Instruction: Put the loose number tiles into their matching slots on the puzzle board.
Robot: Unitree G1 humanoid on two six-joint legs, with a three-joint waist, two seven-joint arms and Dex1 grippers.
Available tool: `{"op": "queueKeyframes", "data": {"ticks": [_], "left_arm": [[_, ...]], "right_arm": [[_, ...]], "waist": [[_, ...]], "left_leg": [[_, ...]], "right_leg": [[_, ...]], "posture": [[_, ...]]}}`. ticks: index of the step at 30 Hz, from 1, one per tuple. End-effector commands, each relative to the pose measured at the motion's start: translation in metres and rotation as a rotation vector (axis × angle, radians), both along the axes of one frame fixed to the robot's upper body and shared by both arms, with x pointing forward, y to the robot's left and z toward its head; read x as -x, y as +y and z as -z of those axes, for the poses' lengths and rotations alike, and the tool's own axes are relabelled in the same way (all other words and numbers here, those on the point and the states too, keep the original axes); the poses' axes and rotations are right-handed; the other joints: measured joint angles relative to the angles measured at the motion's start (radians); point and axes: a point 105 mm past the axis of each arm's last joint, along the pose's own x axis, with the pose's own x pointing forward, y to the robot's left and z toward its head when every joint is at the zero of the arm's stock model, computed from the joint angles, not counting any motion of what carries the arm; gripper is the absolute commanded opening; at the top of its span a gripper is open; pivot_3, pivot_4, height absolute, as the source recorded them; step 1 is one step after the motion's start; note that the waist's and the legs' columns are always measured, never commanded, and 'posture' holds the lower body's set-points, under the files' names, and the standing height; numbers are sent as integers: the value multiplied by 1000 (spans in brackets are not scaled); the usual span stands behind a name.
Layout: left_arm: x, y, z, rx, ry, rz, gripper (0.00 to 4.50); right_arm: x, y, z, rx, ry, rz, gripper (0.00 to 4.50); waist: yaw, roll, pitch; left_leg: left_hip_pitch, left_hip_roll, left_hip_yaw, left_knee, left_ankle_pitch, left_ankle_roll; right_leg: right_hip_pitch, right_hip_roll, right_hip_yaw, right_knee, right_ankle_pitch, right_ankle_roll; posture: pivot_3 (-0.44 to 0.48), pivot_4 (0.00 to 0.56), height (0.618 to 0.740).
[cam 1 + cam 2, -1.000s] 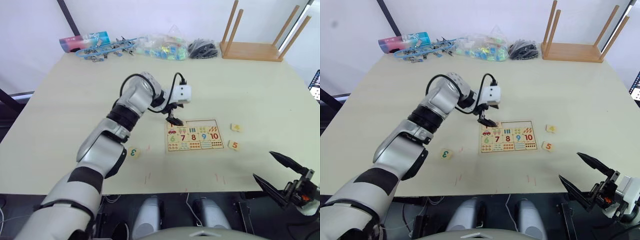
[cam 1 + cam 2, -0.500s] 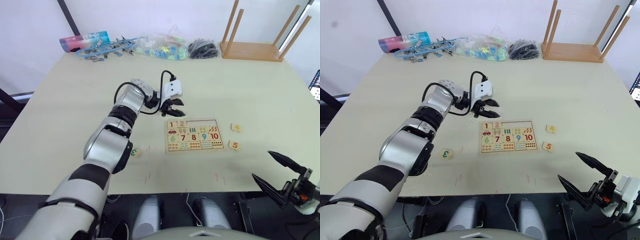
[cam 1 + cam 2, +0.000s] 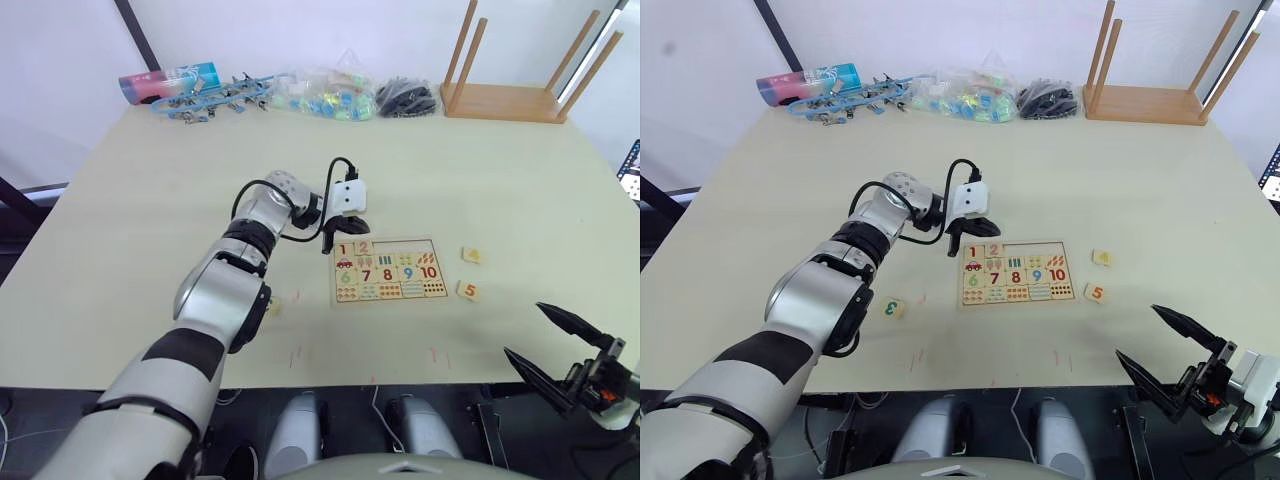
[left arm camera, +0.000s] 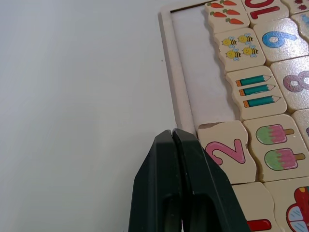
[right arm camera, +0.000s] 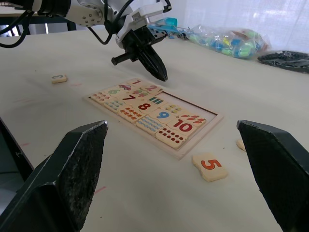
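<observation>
The puzzle board lies mid-table. The red 1 and orange 2 tiles sit in its upper row, and the slots beside them show plain wood. My left gripper is shut with nothing in it, its tips at the board's frame next to the 2. Loose tiles lie on the table: green 3 left of the board, yellow 4 and orange 5 right of it. My right gripper stands open near the table's front right edge, apart from everything.
An upturned wooden stool stands at the back right. Along the back edge lie a can, blue clips, a bag of coloured pieces and a black bundle.
My left gripper left the 2 tile in its slot, drew back from the board, and closed from open to shut. It now rests at the board's frame. The right arm has barely moved.
</observation>
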Motion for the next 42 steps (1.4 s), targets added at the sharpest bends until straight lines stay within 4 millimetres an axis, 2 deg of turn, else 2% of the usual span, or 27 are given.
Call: {"op": "queueKeyframes", "data": {"ticks": [1, 12, 27, 34, 42], "left_arm": [[1, -3, -2, -3, -23, 29, 48], [2, 0, 6, -39, -34, 33, 48], [4, -1, 8, -40, -26, 49, 48], [-4, 3, -12, 51, -48, -6, 48], [-3, 18, -40, 305, 51, -47, 48]], "right_arm": [[3, -2, -7, 10, -38, 14, 4500], [5, -2, -7, 7, -40, 22, 4500], [5, -3, -6, 10, -37, 26, 4500], [4, -5, -4, 10, -33, 24, 4500], [-7, -12, -5, 3, -34, 26, 4500]], "waist": [[0, 0, 0], [0, 0, 0], [0, 0, 0], [-1, 0, 0], [-1, 0, 0]], "left_leg": [[0, 0, 0, 0, 0, 0], [0, 0, 0, 0, 0, 0], [0, 0, 0, 0, 0, 0], [0, 0, 0, 0, 0, 0], [0, 0, 0, 0, 0, 0]], "right_leg": [[0, 0, 0, 0, 0, 0], [0, 0, 0, 0, 0, 0], [0, 0, 0, 0, 0, 0], [0, 0, 0, 0, 0, 0], [0, 0, 0, 0, 0, 0]], "posture": [[0, 150, 737], [0, 150, 737], [0, 150, 737], [0, 150, 737], [0, 150, 737]]}}
